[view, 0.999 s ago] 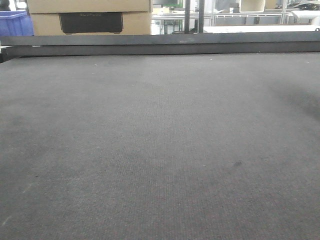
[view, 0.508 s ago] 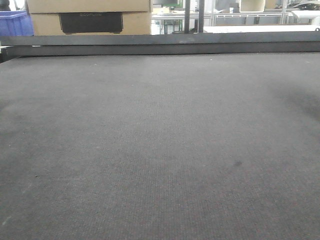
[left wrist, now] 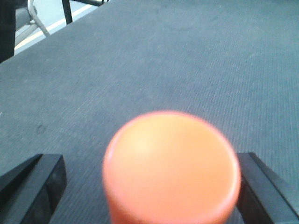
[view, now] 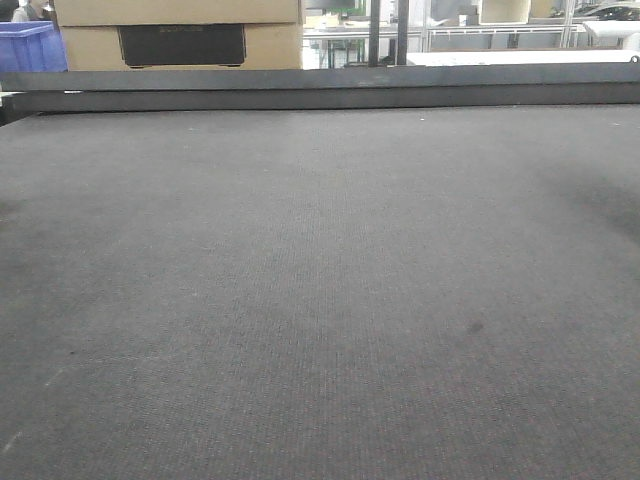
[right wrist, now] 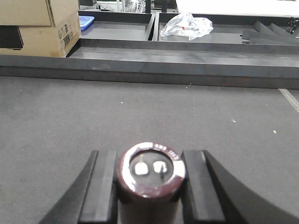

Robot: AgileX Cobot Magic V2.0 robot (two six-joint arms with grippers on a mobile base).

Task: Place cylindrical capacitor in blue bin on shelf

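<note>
Clamps cylindrical capacitor (right wrist: 150,171) in right claw (right wrist: 149,161); cannot tell grip of left claw (left wrist: 149,161) around orange cylinder (left wrist: 170,140); shows worktop (view: 320,280) unchanged from before.

No text could be read with certainty. The cardboard box (view: 180,25) carried a dark panel (view: 181,45) with faint lettering, too dim to make out in the front view. In the right wrist view, the box's side bore small printed marks (black on brown), too small to read. The rim of the cylindrical capacitor (right wrist: 150,173) showed pale characters along its upper edge, blurred beyond reading.
</note>
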